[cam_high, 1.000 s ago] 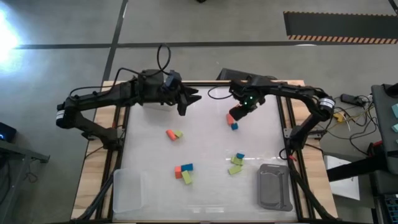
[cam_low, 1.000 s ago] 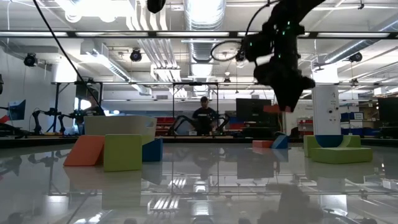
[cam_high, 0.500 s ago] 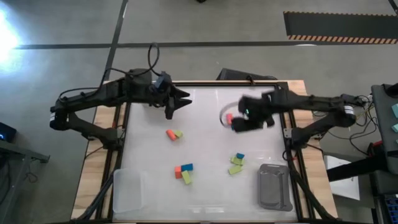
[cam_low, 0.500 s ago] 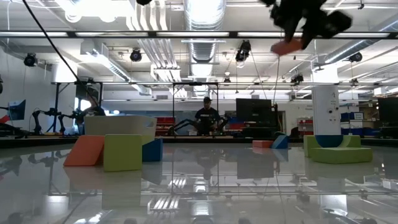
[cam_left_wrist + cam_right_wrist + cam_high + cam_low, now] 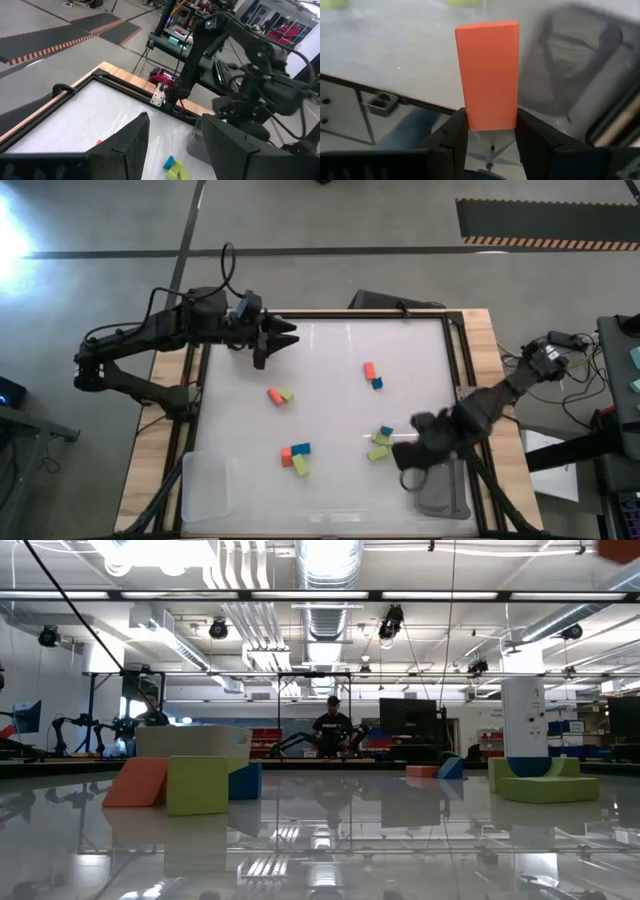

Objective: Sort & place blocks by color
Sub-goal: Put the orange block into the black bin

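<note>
Small orange-red, blue and yellow-green blocks lie flat on the white table in several little groups: orange and blue (image 5: 372, 375), orange and green (image 5: 279, 395), a group of three (image 5: 296, 456), and blue and green (image 5: 380, 442). My right gripper (image 5: 410, 458) hangs above the near right part of the table, beside the grey tray (image 5: 442, 480), shut on an orange-red block (image 5: 487, 75). In the low view only that block's corner (image 5: 620, 548) shows, at the top. My left gripper (image 5: 278, 340) is open, above the far left part of the table. My right gripper pinches the orange-red block between its two fingers (image 5: 456, 131), one on each long side, at one end of the block (image 5: 487, 120). The rest of the block sticks out past the fingertips. The block is lifted clear, above the table beside the grey tray (image 5: 580, 65).
A clear tray (image 5: 210, 485) sits at the near left corner, the grey tray at the near right. The table's dark frame (image 5: 462, 380) runs along its sides. In the left wrist view my right arm (image 5: 260, 95) stands across the table. A person (image 5: 331, 730) is far behind.
My right gripper, carrying the orange-red block, has swung from the far middle of the table toward the near right corner and risen out of the low view. My left gripper has drawn back toward the table's left edge, still open.
</note>
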Available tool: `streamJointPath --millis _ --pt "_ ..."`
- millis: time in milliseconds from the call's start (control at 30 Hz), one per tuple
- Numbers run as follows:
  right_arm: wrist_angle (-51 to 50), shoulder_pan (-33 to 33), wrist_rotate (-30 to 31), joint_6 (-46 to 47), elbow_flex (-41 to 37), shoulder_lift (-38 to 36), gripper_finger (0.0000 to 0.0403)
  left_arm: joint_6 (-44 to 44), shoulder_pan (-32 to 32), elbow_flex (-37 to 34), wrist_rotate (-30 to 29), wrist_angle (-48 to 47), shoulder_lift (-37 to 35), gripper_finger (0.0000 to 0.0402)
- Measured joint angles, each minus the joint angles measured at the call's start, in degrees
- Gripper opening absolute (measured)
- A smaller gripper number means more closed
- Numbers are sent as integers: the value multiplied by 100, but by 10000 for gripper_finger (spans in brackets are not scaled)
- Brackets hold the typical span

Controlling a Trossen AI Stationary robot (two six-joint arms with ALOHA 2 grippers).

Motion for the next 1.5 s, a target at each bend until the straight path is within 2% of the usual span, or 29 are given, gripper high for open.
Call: streamJointPath --millis 233,500,700,1067,1500 --pt "73 962 11 1080 -27 190 122 -2 0 0 0 1 0 166" --pt "105 1547 28 1789 -471 250 122 -2 0 0 -9 4 4 166" --pt "333 1573 77 1846 -1003 161 123 -4 0 0 -31 57 55 166" --pt "2178 1598 164 2020 -2415 161 123 -31 0 0 -37 48 68 166" --pt "2379 1638 121 2081 -3067 161 123 -35 0 0 -55 57 113 166"
